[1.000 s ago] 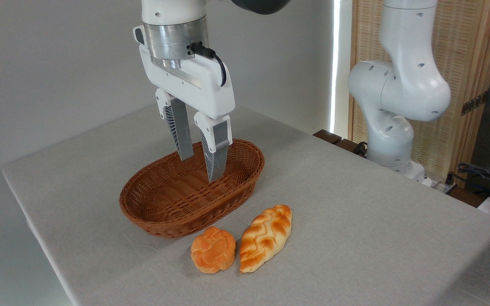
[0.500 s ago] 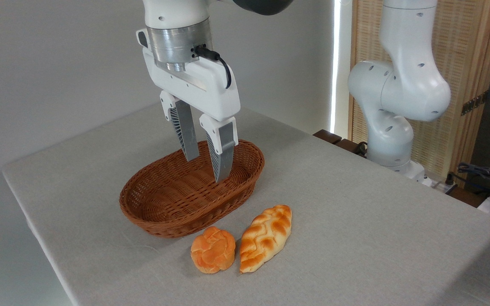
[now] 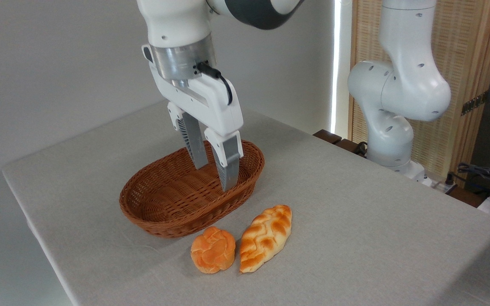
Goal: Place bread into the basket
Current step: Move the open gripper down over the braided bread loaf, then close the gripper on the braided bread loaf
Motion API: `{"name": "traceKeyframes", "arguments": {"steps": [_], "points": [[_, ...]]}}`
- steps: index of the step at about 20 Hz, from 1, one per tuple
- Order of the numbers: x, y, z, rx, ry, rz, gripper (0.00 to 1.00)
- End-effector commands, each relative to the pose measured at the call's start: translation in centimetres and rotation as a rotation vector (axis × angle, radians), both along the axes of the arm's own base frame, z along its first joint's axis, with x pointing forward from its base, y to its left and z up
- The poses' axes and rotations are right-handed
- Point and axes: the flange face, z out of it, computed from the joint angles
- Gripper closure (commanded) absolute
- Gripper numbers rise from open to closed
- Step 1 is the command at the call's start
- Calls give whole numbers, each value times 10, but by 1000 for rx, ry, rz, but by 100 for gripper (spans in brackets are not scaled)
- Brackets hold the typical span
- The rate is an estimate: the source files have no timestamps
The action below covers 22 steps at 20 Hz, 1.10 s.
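The bread [image 3: 266,237], a long braided golden loaf with browned patches, lies on the grey tablecloth just in front and to the right of the basket [image 3: 155,214]. That basket is an oval brown wicker one with low sides, and nothing lies inside it. My gripper [image 3: 215,178] hangs open over the basket's right half, fingertips pointing down with nothing between them. It is above and to the left of the loaf and does not touch it.
A small round orange knotted bun [image 3: 213,249] sits right beside the loaf's left side. The arm's white base [image 3: 391,127] stands at the table's far right edge. Cables and dark objects [image 3: 487,178] lie off the table to the right.
The gripper has moved down and to the right, toward the basket's right end and closer to the loaf. Its fingers stay open. Bread, bun and basket have not moved.
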Motion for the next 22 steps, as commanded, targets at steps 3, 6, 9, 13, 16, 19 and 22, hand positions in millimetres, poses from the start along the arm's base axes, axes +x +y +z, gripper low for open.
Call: {"name": "traceKeyframes", "arguments": {"steps": [3, 6, 9, 13, 16, 19, 22], "points": [[-16, 16, -59, -4, 40, 7, 0], [-22, 19, -99, -2, 21, -3, 0], [-30, 42, -123, 33, 40, -28, 0], [-32, 58, -131, 35, 53, -49, 0], [-33, 60, -133, 51, 61, -64, 0], [-35, 62, -135, 76, 76, -131, 0], [-36, 69, -136, 71, 80, -150, 30]]}}
